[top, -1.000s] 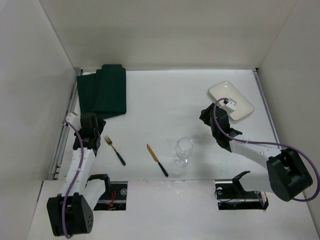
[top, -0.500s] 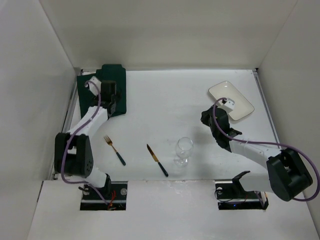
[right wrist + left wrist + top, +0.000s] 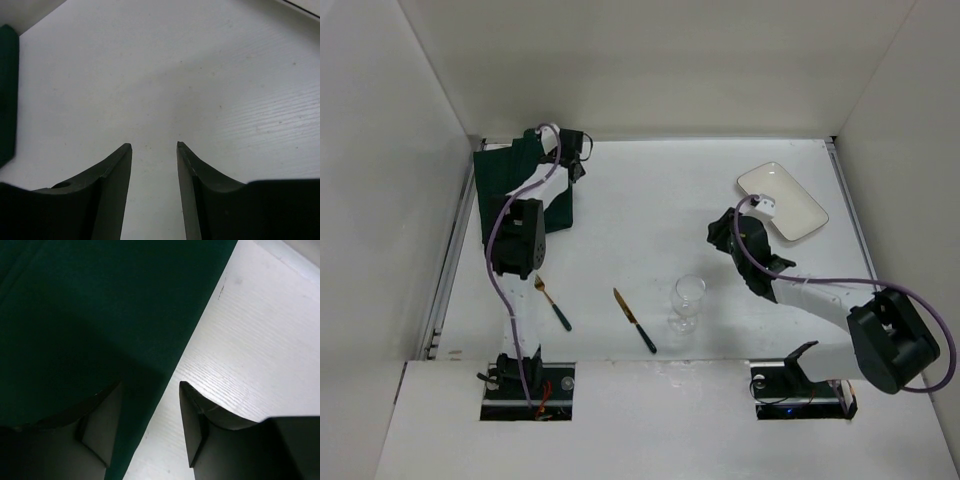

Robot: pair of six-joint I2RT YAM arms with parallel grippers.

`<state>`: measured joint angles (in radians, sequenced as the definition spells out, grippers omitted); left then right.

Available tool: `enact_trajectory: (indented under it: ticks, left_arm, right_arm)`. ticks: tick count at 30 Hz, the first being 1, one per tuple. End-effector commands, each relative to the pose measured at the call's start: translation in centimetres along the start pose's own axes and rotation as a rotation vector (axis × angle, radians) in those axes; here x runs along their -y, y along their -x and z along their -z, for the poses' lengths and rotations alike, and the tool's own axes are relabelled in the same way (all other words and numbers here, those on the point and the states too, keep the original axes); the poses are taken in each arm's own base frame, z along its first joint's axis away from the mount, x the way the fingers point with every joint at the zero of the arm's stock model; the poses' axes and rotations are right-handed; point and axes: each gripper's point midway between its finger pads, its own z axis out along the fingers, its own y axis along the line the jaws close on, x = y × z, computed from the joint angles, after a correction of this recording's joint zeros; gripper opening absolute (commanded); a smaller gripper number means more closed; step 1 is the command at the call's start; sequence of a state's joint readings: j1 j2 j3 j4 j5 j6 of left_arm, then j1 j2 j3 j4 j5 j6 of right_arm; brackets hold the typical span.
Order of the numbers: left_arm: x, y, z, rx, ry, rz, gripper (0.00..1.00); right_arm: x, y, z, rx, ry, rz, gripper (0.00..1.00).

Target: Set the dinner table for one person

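Observation:
The dinner table (image 3: 650, 200) is a white top. On it lie a dark green cloth mat (image 3: 515, 185) at the far left, a white rectangular plate (image 3: 785, 200) at the far right, and a clear wine glass (image 3: 687, 300), a knife (image 3: 634, 320) and a fork (image 3: 550, 302) near the front. My left gripper (image 3: 574, 162) is at the mat's far right edge. In the left wrist view it (image 3: 150, 385) is open, straddling the mat's (image 3: 90, 315) edge without pinching it. My right gripper (image 3: 722, 232) hovers left of the plate, open (image 3: 154, 145) over bare table (image 3: 200, 60).
Thin metal rails (image 3: 455, 260) run along the table's left and right sides, and white walls close it in on three sides. The left arm's cable (image 3: 505, 215) loops over the mat's near edge. The arm bases sit at the front edge.
The left arm has swung from the near left side across the mat to its far right edge. The right gripper has drifted slightly left, away from the plate.

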<state>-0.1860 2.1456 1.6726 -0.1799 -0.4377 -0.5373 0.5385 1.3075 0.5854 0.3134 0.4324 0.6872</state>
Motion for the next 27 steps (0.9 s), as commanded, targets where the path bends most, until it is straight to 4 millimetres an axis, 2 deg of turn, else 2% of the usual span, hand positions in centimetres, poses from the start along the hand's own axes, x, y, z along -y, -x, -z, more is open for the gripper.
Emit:
enact_trajectory:
  ticks: [1, 5, 10, 11, 14, 19, 23, 27]
  left_arm:
    - [-0.1, 0.3, -0.6, -0.019, 0.037, -0.144, 0.43]
    - [-0.5, -1.5, -2.3, -0.055, 0.065, -0.214, 0.33]
    - [-0.8, -3.4, -2.6, -0.093, 0.08, -0.228, 0.12]
    - [-0.6, -3.8, -2.4, -0.1, 0.071, -0.229, 0.08]
    - [2.0, -5.4, -0.9, -0.121, -0.025, -0.225, 0.04]
    - [6.7, -7.3, 2.4, -0.113, -0.163, -0.249, 0.03]
    - [8.7, -7.6, 4.4, -0.095, -0.205, -0.239, 0.05]
    - [9.2, -6.2, 6.1, -0.078, -0.227, -0.142, 0.22]
  right_arm:
    - [-2.8, 2.1, -0.2, 0.055, 0.073, -0.008, 0.48]
    - [-2.8, 2.1, -0.1, 0.057, 0.075, -0.015, 0.48]
    - [-3.1, 1.9, -0.2, 0.053, 0.084, -0.012, 0.49]
    - [-3.1, 1.9, -0.2, 0.055, 0.085, -0.015, 0.49]
    - [-3.3, 2.0, -0.1, 0.06, 0.093, -0.014, 0.49]
    - [-3.1, 2.1, 0.1, 0.064, 0.09, -0.028, 0.49]
    - [-3.1, 2.5, 0.4, 0.083, 0.098, -0.027, 0.49]
    - [-3.2, 2.3, 0.3, 0.075, 0.102, -0.025, 0.49]
